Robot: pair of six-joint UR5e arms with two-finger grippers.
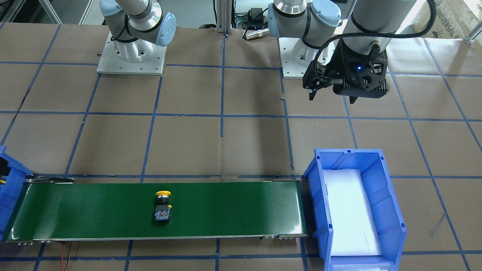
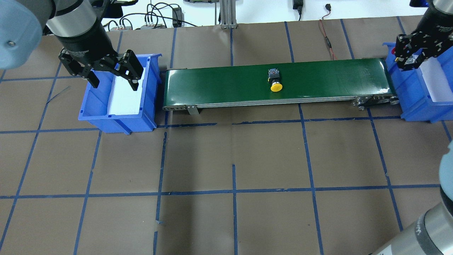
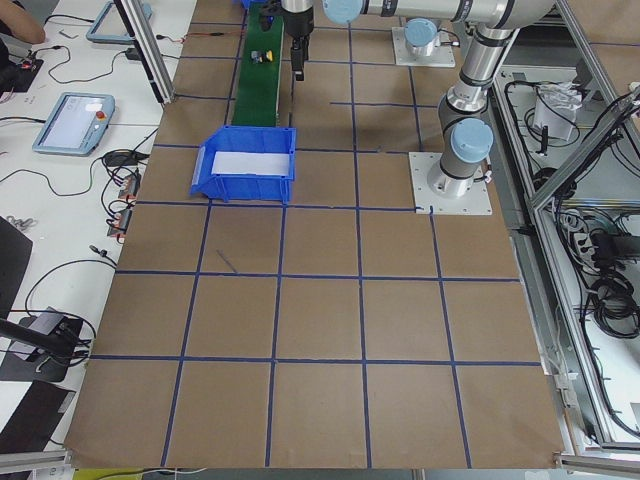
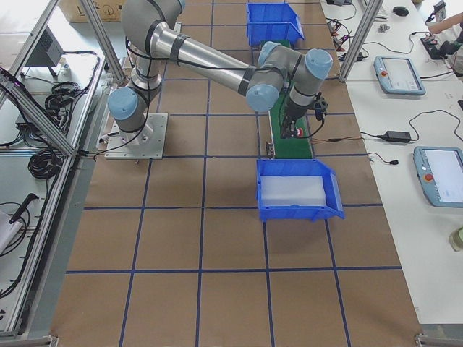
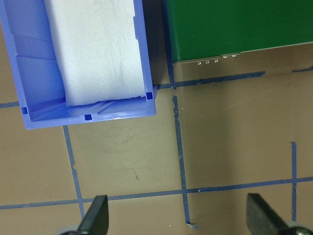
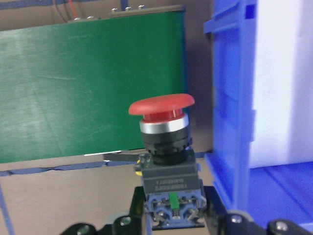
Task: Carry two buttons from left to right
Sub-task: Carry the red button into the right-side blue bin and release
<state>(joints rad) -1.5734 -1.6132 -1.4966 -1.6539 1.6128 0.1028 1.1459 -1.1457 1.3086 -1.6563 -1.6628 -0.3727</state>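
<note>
The yellow-capped button point(image 2: 275, 81) lies on its side on the green conveyor belt point(image 2: 219, 85), near its middle; it also shows in the front view point(image 1: 163, 207). My right gripper point(image 6: 172, 208) is shut on the grey body of the red-capped button point(image 6: 164, 122) and holds it on its side in the air, between the belt's right end and the right blue bin point(image 6: 230, 98). In the overhead view this gripper point(image 2: 407, 60) hangs over that bin's near wall. My left gripper point(image 2: 114, 79) is open and empty, high above the bare table beside the left blue bin point(image 2: 116, 117); the left wrist view shows its fingertips point(image 5: 97, 215) spread wide.
Both blue bins hold white foam liners; the left one point(image 1: 391, 210) stands against the belt's left end and the right one point(image 2: 424, 102) at its right end. The table is brown paper with a grid of blue tape lines. A red wire point(image 2: 327, 39) lies behind the belt.
</note>
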